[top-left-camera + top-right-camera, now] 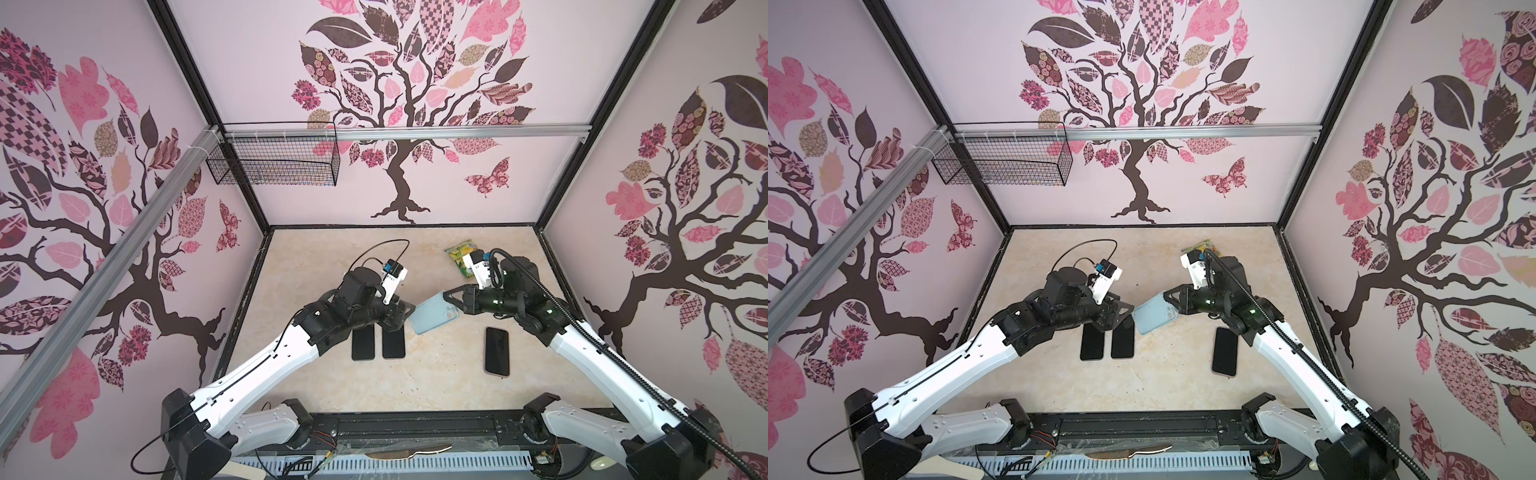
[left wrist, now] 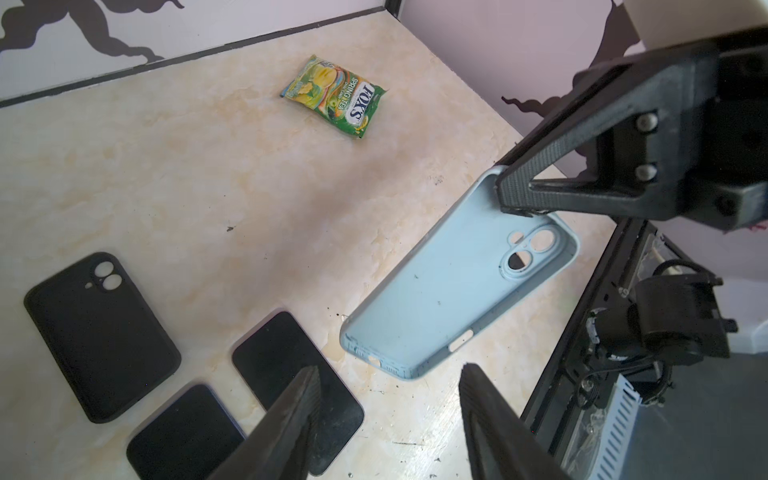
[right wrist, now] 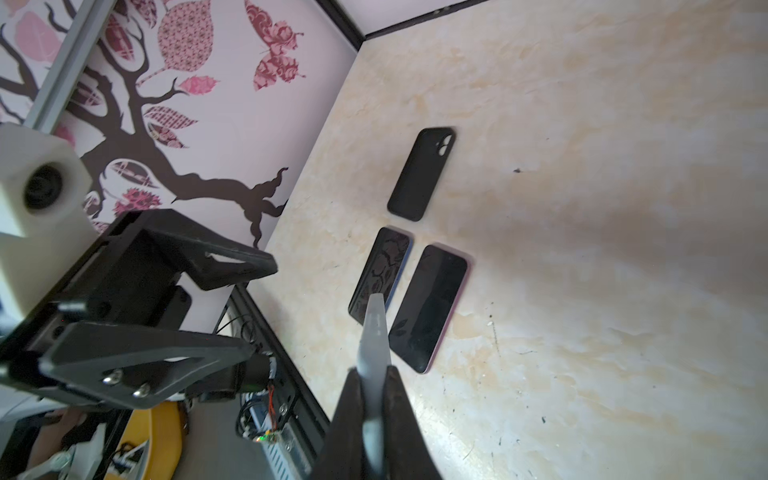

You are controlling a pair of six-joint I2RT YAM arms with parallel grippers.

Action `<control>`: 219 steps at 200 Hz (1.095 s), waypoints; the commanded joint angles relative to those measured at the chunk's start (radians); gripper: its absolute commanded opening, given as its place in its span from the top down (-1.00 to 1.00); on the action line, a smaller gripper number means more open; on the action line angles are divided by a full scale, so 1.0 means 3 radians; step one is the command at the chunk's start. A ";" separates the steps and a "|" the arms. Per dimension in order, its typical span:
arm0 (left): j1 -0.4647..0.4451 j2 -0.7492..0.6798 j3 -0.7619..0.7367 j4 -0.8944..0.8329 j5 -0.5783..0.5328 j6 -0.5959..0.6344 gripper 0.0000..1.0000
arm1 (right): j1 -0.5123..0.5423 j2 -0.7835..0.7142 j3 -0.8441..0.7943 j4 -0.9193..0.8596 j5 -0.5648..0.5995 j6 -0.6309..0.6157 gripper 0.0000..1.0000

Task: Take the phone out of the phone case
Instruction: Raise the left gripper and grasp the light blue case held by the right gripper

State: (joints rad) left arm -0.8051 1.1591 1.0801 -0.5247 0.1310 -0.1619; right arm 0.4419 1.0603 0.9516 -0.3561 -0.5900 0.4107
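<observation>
Since the light-blue phone case (image 2: 449,299) shows me its bare inside and a see-through lens cutout, I judge it empty and the phone already out. It hangs tilted above the table (image 1: 436,386) at mid-scene. The right gripper (image 2: 503,195) pinches one side wall near the lens corner, jaws pressed together on that rim. The case looks light and soft and will likely flex, so I'd hold a wall, not the back. The left gripper (image 2: 389,369) is spread and holds nothing, just beside the case's lower end. Two dark phones (image 1: 363,344) lie flat side by side left of centre, and a third phone (image 1: 496,351) lies near right. They look stiff and slick. A black case (image 2: 102,336) lies near the pair, and a candy packet (image 2: 334,97) sits at the back, just right of centre.
</observation>
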 commanded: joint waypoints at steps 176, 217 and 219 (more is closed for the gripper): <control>-0.0300 0.0261 0.0091 -0.0157 0.0131 0.0506 0.35 | -0.0016 0.0214 0.0085 -0.0178 -0.1045 0.0042 1.00; -0.0307 0.0263 0.0069 -0.0167 0.0158 0.0508 0.54 | -0.0016 0.0198 0.0070 -0.0159 -0.1026 0.0037 1.00; -0.0309 0.0259 0.0067 -0.0166 0.0157 0.0509 0.55 | -0.0016 0.0198 0.0067 -0.0156 -0.1023 0.0037 1.00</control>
State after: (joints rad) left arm -0.8913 1.2358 1.0801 -0.5644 0.1684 -0.0223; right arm 0.4419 1.1118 0.9565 -0.4076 -0.8833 0.4290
